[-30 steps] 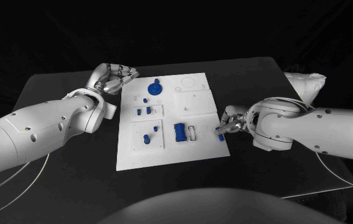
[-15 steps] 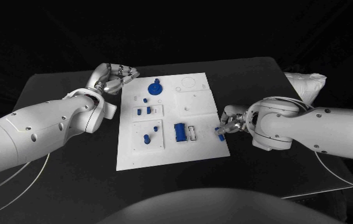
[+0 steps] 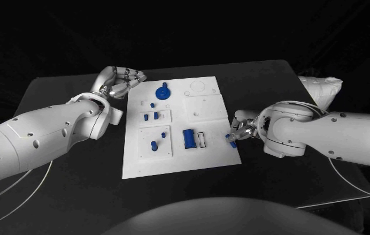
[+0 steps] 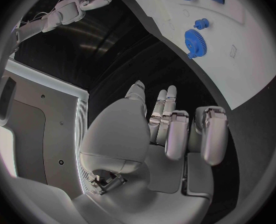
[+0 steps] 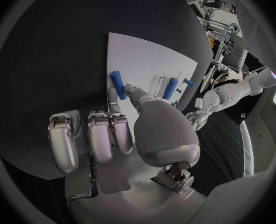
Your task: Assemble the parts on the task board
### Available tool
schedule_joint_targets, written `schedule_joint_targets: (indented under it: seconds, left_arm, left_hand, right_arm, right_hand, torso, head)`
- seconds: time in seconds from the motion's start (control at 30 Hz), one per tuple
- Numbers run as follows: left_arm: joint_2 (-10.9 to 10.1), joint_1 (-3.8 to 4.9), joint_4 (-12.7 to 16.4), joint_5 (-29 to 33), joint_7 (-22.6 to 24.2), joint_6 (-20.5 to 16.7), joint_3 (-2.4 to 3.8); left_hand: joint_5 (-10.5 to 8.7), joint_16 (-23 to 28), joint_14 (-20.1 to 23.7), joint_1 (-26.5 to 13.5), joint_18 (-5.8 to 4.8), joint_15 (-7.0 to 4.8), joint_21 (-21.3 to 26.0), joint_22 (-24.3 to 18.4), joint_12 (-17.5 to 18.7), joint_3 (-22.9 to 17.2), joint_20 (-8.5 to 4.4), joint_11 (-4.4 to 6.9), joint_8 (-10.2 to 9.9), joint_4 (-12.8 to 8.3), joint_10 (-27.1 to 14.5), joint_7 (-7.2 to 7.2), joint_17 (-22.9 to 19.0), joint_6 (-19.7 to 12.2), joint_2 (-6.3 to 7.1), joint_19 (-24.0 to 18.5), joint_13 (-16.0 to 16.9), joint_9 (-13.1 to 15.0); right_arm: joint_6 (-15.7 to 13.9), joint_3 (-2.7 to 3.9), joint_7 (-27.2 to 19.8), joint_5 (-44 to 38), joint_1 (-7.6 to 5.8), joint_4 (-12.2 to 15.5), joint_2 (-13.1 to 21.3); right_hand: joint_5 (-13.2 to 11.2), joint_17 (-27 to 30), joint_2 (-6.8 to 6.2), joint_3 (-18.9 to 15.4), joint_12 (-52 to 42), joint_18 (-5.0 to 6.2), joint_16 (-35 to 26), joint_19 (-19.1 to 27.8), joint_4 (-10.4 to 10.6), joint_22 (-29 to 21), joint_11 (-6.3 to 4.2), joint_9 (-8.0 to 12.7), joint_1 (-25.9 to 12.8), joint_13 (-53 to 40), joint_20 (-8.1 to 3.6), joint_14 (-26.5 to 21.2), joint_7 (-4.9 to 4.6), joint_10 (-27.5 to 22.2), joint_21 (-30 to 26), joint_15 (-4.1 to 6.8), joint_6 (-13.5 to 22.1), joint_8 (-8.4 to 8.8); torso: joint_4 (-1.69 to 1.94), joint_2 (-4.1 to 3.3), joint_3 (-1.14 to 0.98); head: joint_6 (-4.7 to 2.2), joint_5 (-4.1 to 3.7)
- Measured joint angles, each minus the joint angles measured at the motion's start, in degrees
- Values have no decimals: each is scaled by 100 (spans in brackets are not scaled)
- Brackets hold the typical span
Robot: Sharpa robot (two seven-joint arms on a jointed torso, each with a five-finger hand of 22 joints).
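The white task board (image 3: 208,106) lies mid-table with blue parts on it: a gear (image 3: 162,92) at the far end, a tall block (image 3: 188,138) and several small pieces. My right hand (image 3: 240,129) is at the board's right edge. Its thumb (image 5: 130,90) and a fingertip close on the far end of a blue peg (image 5: 117,79), which lies along the board's rim (image 3: 231,142); its other fingers are curled. My left hand (image 3: 120,82) hovers off the board's far left corner, fingers curled in, holding nothing. The gear (image 4: 194,41) sits beyond its fingertips (image 4: 165,97).
A white cloth bundle (image 3: 320,88) sits at the table's far right edge. Thin cables (image 3: 351,184) trail over the table's near corners. Black tabletop (image 3: 69,90) runs on both sides of the board.
The right hand and the blue peg have stayed still at the board's right edge. The left hand has not moved.
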State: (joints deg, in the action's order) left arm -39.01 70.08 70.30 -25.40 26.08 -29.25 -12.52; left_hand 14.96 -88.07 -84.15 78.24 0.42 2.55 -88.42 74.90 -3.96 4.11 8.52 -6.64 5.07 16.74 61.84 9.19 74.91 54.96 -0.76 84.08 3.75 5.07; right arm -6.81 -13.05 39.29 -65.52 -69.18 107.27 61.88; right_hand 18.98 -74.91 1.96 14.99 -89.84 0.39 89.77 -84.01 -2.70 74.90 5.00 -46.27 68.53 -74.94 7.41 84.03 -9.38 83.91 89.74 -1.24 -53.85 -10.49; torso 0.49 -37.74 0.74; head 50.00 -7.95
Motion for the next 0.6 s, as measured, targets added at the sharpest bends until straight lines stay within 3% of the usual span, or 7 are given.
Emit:
schedule_joint_targets:
  seconds: [0.2, 0.37, 0.5, 0.6]
  left_arm:
    - [-3, 0, 5, 0, -2, 1, 0]
    - [-3, 0, 7, 0, -4, 1, 0]
    - [-3, 0, 10, -1, -5, 1, 0]
    - [-5, 0, 11, -1, -6, 1, 0]
  left_hand:
    - [0, 0, 0, 0, 0, 0, 0, 0, 0, 0, 0, 0, 0, 0, 0, 0, 0, 0, 0, 0, 0, 0]
    - [0, 0, 0, 0, 0, 0, 0, 0, 0, 0, 0, 0, 0, 0, 0, 0, 0, 0, 0, 0, 0, 0]
    - [0, 0, 0, 0, 1, 0, 0, 0, 0, 0, 0, 0, 0, 0, 0, 0, 0, 0, 0, 0, 0, 0]
    - [0, 0, 0, 0, 1, 0, 0, 0, 0, 0, 0, 0, 0, 0, 0, 0, 0, 0, 0, 0, 0, 0]
  right_arm:
    - [-51, 0, -4, 52, 1, -6, -3]
    - [-125, -2, -5, 164, 2, -13, 3]
    - [-223, -5, -10, 287, 4, -16, 12]
    - [-321, -6, -29, 389, 5, -16, 15]
  right_hand:
    - [28, 0, -57, 148, 0, 0, 0, 0, -85, 0, 0, -1, -10, 0, 0, -20, 6, 0, 0, -20, -136, 207]
    - [43, 0, -95, 227, 0, 0, 0, 0, -133, 0, 0, -2, 28, 0, 0, -20, -5, 0, 0, -20, -147, 242]
    - [43, 0, -96, 267, 0, 0, 0, 0, -173, 4, 0, -2, 30, 0, 0, -20, 39, 0, 0, -20, -213, 277]
    - [17, 0, -122, 305, 0, 0, 0, 0, -211, 5, 2, -2, 57, 0, -1, -21, 69, 2, 0, -20, -325, 511]
  torso:
    - [-2, 0, 0]
    - [-3, 1, 1]
    - [-3, 1, 0]
    - [-3, 2, 0]
  head:
    - [0, 10]
    - [0, 13]
    - [0, 21]
    - [0, 22]
